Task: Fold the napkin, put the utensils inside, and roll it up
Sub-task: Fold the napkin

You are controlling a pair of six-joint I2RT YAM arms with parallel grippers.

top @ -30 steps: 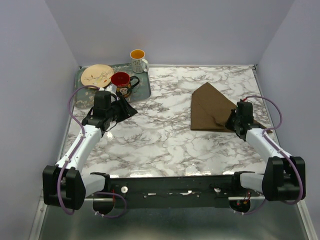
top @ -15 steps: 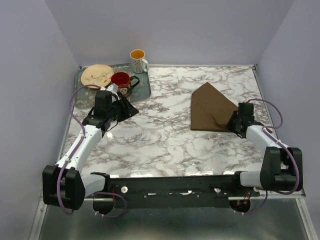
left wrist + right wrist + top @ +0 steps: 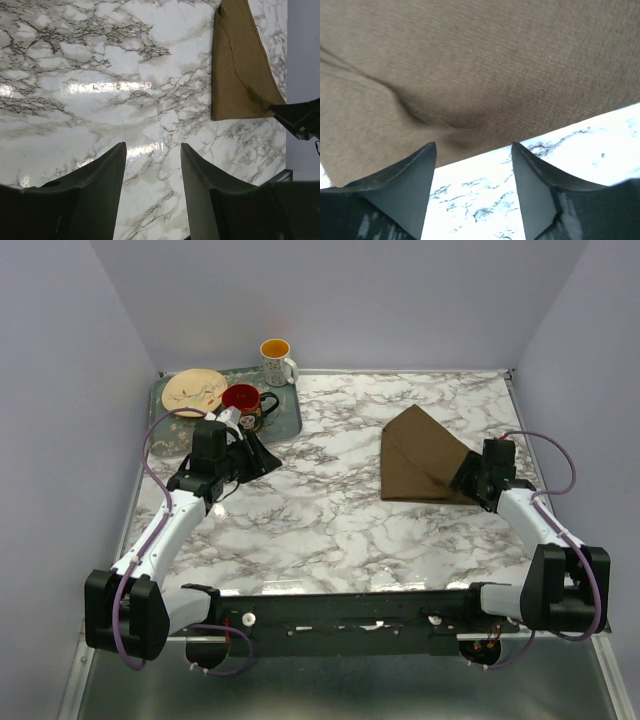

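Hovering at the near right corner of the folded napkin point(image 3: 420, 455), on the table's point(image 3: 330, 510) right side, I am holding my right gripper point(image 3: 476, 483) spread and empty; my left gripper point(image 3: 252, 458), also parted, is hanging well apart.

A robot lab's test cell: plain lavender walls point(image 3: 340, 300) box in a marble-patterned desk point(image 3: 320, 525) with two white arms point(image 3: 165, 530) bolted on.

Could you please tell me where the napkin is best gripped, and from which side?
The napkin lies flat on the table, folded into a triangle, so only its edges and corners give purchase. The right corner looks best, since the cloth puckers slightly there. Come in low from the right with the right gripper, whose open jaws face that edge.
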